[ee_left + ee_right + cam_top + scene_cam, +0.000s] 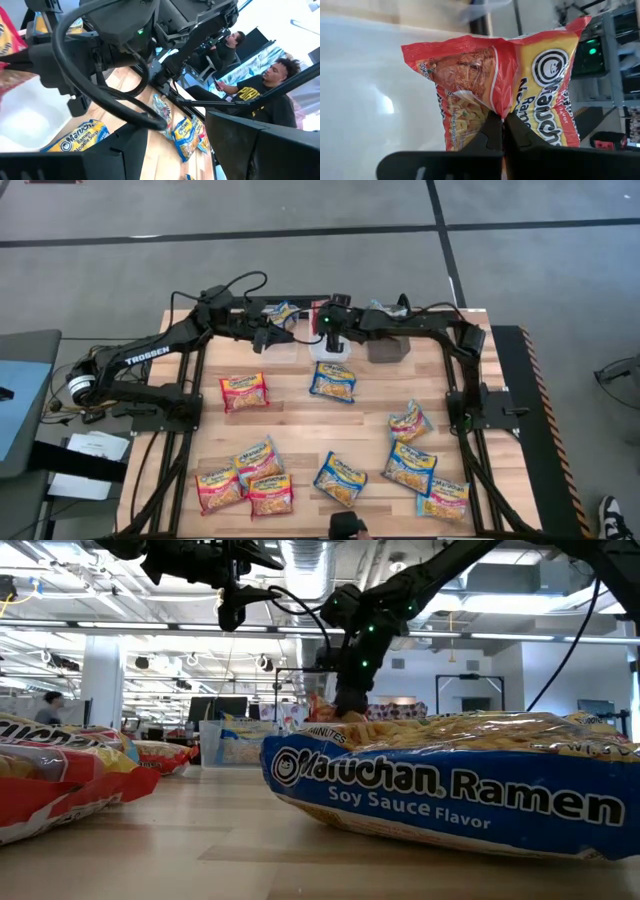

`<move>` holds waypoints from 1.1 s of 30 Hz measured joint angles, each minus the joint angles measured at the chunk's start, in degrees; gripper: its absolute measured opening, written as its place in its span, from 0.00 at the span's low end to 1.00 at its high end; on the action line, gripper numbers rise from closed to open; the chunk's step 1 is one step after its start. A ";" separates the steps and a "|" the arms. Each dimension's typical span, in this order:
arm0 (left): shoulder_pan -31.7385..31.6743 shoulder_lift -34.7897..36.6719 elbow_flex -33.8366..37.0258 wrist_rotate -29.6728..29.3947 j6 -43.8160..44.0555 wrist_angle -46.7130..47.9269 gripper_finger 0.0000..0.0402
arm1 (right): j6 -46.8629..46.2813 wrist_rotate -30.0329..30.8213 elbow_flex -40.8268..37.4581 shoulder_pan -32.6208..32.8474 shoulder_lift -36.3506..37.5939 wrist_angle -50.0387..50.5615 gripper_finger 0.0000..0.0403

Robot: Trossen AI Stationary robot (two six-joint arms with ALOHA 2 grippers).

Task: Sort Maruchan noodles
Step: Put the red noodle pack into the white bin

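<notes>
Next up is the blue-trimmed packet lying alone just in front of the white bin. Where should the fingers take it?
The blue-trimmed packet lies flat, so come straight down from above and pinch a crimped short end, where the plastic is thin. The middle, over the noodle block, looks too wide. Its surroundings look open except behind, where the white bin sits close.

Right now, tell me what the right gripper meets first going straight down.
The right gripper, shut on a crinkly red-trimmed ramen packet, hangs over a white plastic bin; likely its floor, though depth is unclear.

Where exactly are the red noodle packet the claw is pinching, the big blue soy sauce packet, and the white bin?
red noodle packet (485,85): right wrist view, on its crinkled middle fold.
blue soy sauce packet (450,785): low view, on the printed front edge.
white bin (331,348): high view, on its near rim.
</notes>
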State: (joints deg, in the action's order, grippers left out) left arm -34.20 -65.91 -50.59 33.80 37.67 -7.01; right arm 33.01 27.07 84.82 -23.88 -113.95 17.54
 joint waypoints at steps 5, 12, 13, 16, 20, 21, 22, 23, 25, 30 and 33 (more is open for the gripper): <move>-0.02 0.00 0.00 -0.46 0.00 0.00 0.46 | -0.01 -0.41 0.11 -1.11 0.09 -0.48 0.01; -0.02 0.00 -0.01 -1.17 0.00 -0.02 0.46 | -0.32 -3.11 0.14 -3.13 -1.23 -3.39 0.02; -0.02 0.00 -0.01 -1.33 0.00 -0.02 0.46 | -0.59 -3.51 0.00 -3.16 -1.25 -2.67 0.02; -0.02 0.00 -0.01 -1.51 0.00 -0.03 0.46 | -1.71 -5.18 0.17 -3.04 -1.85 -3.03 0.02; -0.02 0.00 0.00 -1.51 0.00 -0.02 0.46 | -1.98 -4.91 0.01 -2.84 -2.80 -2.24 0.02; -0.02 -0.01 -0.01 -1.51 0.00 -0.02 0.46 | -1.56 -4.84 0.00 -2.84 -2.76 -2.20 0.02; -0.02 0.00 -0.01 -1.51 0.00 -0.02 0.46 | -1.23 -4.75 0.05 -2.84 -2.71 -2.54 0.02; -0.02 0.00 0.01 -1.49 0.00 -0.02 0.46 | -1.17 -4.57 0.09 -2.84 -2.67 -2.55 0.02; -0.02 0.00 -0.01 -1.49 0.00 -0.02 0.46 | -1.14 -4.21 0.09 -2.90 -2.64 -2.95 0.02; 0.00 0.00 -0.01 -1.49 0.00 -0.02 0.46 | 0.26 -4.19 0.09 -3.28 -2.62 -2.70 0.04; 0.00 0.00 0.00 -1.46 0.00 -0.02 0.46 | 0.84 -4.20 0.07 -3.28 -2.62 -2.89 0.10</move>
State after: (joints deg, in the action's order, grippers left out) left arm -34.20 -65.91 -50.59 32.34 37.67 -7.03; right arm 33.85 22.87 84.88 -27.16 -116.57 14.65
